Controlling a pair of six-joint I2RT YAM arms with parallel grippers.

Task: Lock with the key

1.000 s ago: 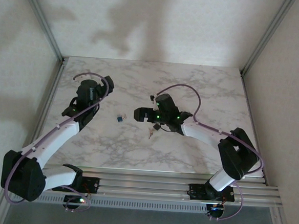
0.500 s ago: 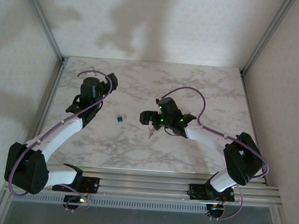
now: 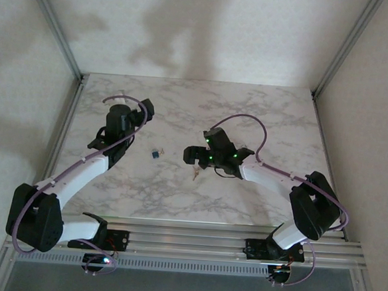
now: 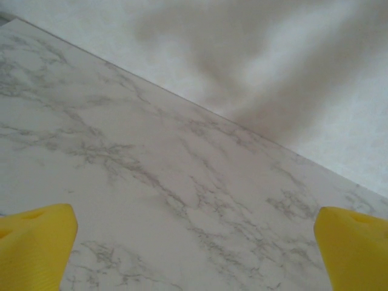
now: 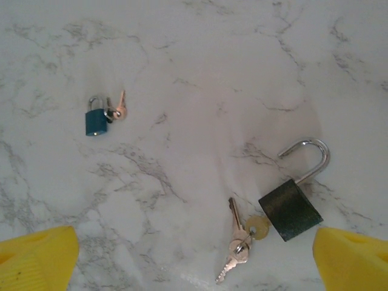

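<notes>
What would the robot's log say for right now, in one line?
dark padlock: shackle open, on table | keys: lying beside it | left jaws: open, empty | right jaws: open, empty, above padlock

No readable text, label, brand, number or sign anywhere. Nothing legible on the dark padlock point(image 5: 290, 209), on the keys point(image 5: 237, 242) beside it, or on the small blue padlock point(image 5: 94, 123); too small to make out any marking.

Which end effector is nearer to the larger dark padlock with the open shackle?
Right. The right end effector hovers just above the dark padlock. The left end effector is far off to its left, pointing away.
</notes>
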